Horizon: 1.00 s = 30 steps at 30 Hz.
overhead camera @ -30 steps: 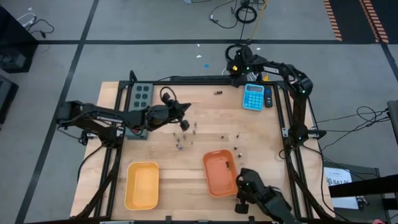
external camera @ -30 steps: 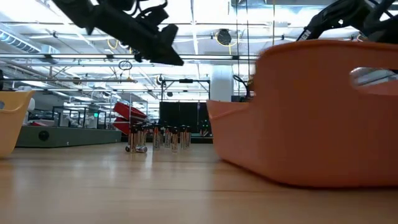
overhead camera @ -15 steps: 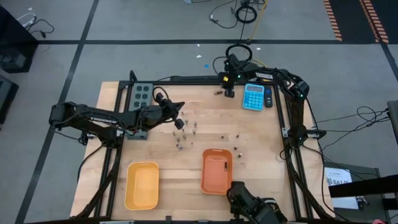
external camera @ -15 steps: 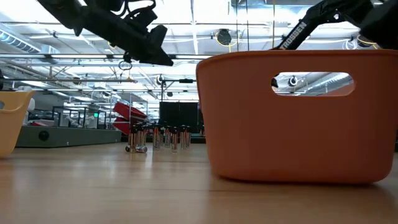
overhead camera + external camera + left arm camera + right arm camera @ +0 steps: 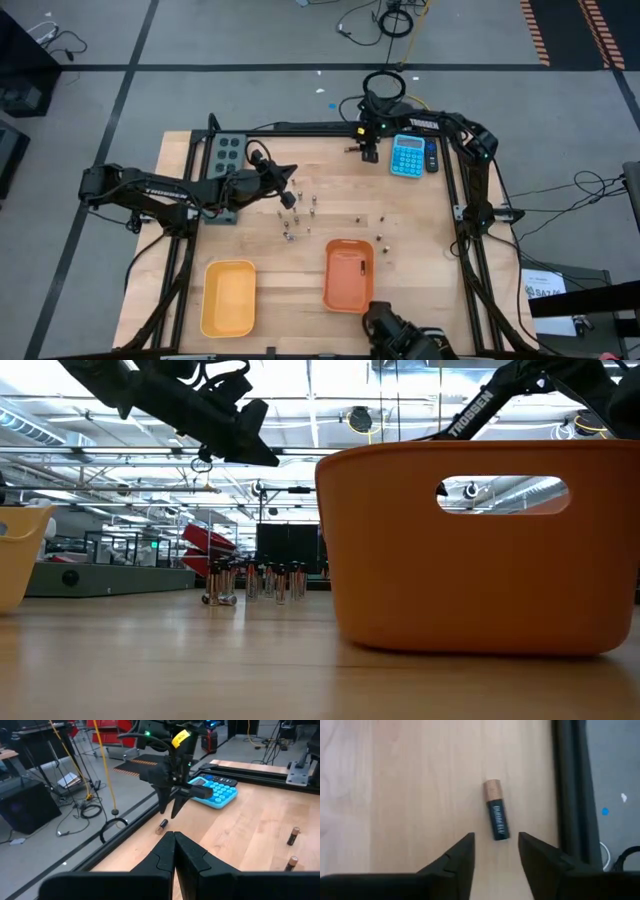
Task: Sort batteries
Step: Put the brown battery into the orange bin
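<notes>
- One stray battery, a small dark cylinder with a copper-coloured end, lies flat on the pale wooden table close to its far edge, just beside the black frame rail.
- Directly over it hangs the right gripper, fingers parted and holding nothing; the cell sits just ahead of the gap between the tips.
- Its long axis runs roughly in line with the fingers' reach, parallel to the rail, so I judge a straight descent would straddle it.
- By far the nearer arm is the right; the left gripper, shut and empty, waits mid-table near the cluster of standing batteries.
- Both wrist views show the cell's lie; the high view shows a speck, the left wrist view gives the gripper's height above it.
</notes>
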Each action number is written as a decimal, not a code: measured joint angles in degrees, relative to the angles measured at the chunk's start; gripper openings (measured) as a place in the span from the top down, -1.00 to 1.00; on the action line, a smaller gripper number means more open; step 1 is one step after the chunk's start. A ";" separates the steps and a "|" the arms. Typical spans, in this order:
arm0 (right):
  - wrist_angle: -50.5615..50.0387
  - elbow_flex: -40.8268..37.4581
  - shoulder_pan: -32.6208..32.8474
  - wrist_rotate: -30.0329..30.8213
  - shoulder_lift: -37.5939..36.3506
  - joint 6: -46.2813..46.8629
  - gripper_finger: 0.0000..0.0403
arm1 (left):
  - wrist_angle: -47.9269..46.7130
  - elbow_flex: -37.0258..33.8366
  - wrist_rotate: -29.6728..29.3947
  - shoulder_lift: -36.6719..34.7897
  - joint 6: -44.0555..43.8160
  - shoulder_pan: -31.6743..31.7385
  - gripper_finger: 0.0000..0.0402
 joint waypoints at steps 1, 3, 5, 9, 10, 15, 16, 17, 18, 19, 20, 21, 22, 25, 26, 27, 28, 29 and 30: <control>-0.11 0.00 0.21 0.00 0.02 -0.03 0.19 | 0.00 0.00 0.02 0.00 0.00 0.00 0.93; 0.33 0.00 0.58 0.00 0.02 -0.02 0.10 | 0.01 0.00 0.02 0.00 0.02 0.00 0.93; 0.38 0.00 0.96 0.11 0.02 -0.04 0.04 | 0.07 0.00 0.04 0.00 0.02 0.00 0.93; 2.12 0.00 3.02 0.60 0.28 -0.07 0.02 | 0.11 0.00 0.14 0.00 0.46 0.00 0.93; 2.15 0.00 3.73 -0.37 0.28 -0.07 0.03 | 0.13 0.00 0.18 0.00 0.46 0.00 0.93; 1.57 0.00 6.54 -3.09 -0.50 -0.07 0.09 | 0.13 0.01 0.28 0.00 0.44 0.00 0.93; 1.21 0.00 6.60 -3.19 -1.02 0.12 0.10 | 0.11 0.02 0.31 0.00 0.42 0.00 0.93; 0.99 0.00 6.46 -3.18 -1.64 0.56 0.11 | 0.06 0.01 0.31 0.00 0.28 -0.04 0.93; 0.92 0.00 6.16 -2.98 -2.01 0.97 0.11 | -0.07 0.01 0.31 0.00 0.16 -0.04 0.93; 0.92 0.00 5.76 -2.46 -2.13 1.18 0.12 | -0.15 0.00 0.31 0.00 0.13 -0.08 0.93; 0.86 0.00 5.37 -1.70 -2.11 1.18 0.12 | -0.11 0.00 0.33 0.00 0.11 -0.15 0.93; 0.63 0.00 4.99 -0.70 -2.01 1.18 0.12 | -0.07 0.02 0.33 0.00 0.13 -0.26 0.93; 0.31 -0.02 4.65 0.10 -1.95 1.23 0.12 | 0.09 0.01 0.33 0.00 0.12 -0.34 0.93; -1.27 -0.02 3.94 1.89 -2.45 2.59 0.10 | 0.13 0.02 0.34 0.00 0.11 -0.37 0.93; -2.68 -0.02 3.77 2.44 -2.76 2.88 0.09 | 0.11 0.02 0.34 0.00 0.09 -0.37 0.93; -3.99 -0.02 3.73 3.19 -3.11 3.11 0.08 | 0.07 0.02 0.33 0.00 0.09 -0.37 0.93; -4.94 -0.02 3.67 3.98 -3.50 3.26 0.07 | -0.17 0.02 0.34 0.00 0.09 -0.37 0.93; -5.25 -0.25 3.67 5.27 -3.69 3.29 0.07 | -0.49 0.02 0.33 0.00 0.09 -0.37 0.93; -4.90 -0.74 3.51 6.38 -3.86 3.03 0.06 | -0.57 0.02 0.33 0.02 0.09 -0.37 0.93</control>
